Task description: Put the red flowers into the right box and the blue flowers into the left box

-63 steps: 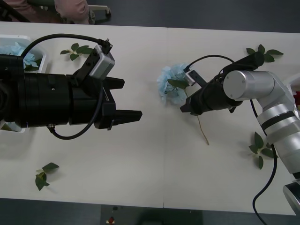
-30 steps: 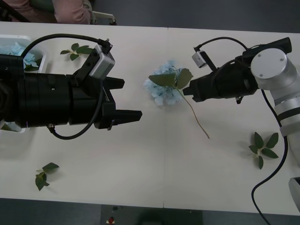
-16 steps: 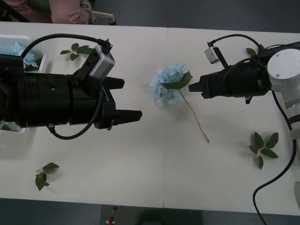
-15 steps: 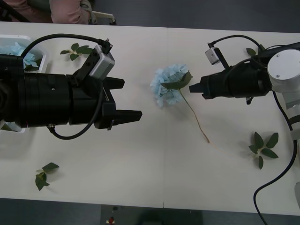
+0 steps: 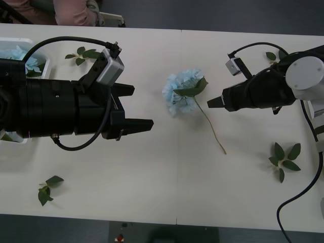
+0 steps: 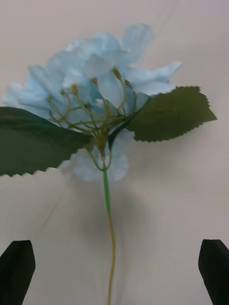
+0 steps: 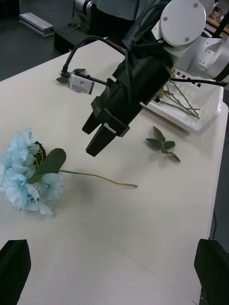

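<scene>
**Loose blue stem waits mid-surface**

Right now a blue flower lies flat on the surface, stem trailing toward the right end effector, which hangs just off the leaves, empty. Its fingers look nearly together seen from the left wrist, though its own camera shows the tips spread. The left end effector hovers wide apart, well short. The risk as I see it: a low grab pinches only leaf, the head twists free, and the left box is far off.
</scene>
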